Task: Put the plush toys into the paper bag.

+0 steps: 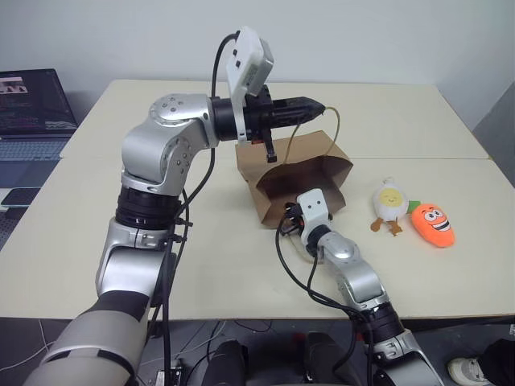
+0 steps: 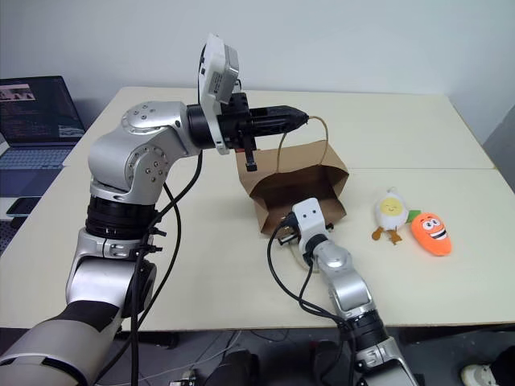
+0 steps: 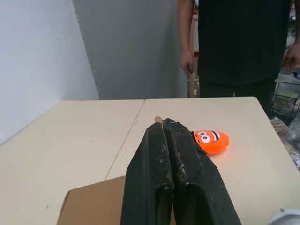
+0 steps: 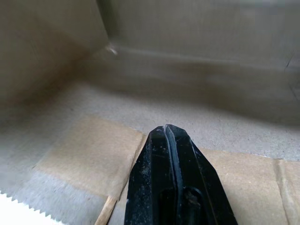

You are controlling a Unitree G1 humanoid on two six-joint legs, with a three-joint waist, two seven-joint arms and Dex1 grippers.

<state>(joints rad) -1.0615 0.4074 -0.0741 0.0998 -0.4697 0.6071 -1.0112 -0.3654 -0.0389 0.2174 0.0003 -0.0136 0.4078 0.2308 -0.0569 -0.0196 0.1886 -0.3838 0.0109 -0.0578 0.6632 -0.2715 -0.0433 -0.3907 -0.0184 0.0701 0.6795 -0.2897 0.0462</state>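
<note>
Paper bag lying open-mouthed on the table, left gripper clamped on its raised handle, right gripper pressed together, inside the bag's mouth, egg toy and carrot toy just beside the bag.

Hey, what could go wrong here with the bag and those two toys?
The left gripper holds the paper bag by one handle, so it may shift or tear. The right gripper, shut at the bag's mouth, could crumple the rim. Egg toy and carrot toy remain outside; both hands look occupied.
</note>
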